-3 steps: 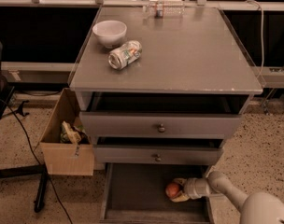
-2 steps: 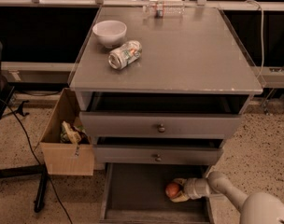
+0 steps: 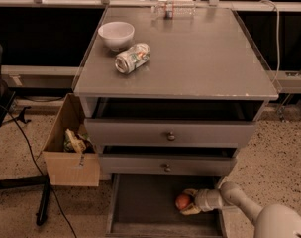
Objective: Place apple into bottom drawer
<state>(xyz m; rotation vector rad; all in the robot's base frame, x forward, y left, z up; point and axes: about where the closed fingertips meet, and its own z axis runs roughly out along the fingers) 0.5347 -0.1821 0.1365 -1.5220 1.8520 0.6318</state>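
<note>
The apple (image 3: 182, 202) is small, round and red-orange. It sits low inside the open bottom drawer (image 3: 140, 202), on the right part of its dark floor. My gripper (image 3: 188, 203) reaches in from the right, its pale fingers (image 3: 191, 211) above and below the apple and open around it. The white arm runs back to the lower right corner.
Two upper grey drawers (image 3: 170, 133) with round knobs stand partly open above. On the cabinet top are a white bowl (image 3: 116, 34), a crushed silver can (image 3: 132, 58) and a clear bottle (image 3: 173, 9). A cardboard box (image 3: 69, 150) stands on the floor at the left.
</note>
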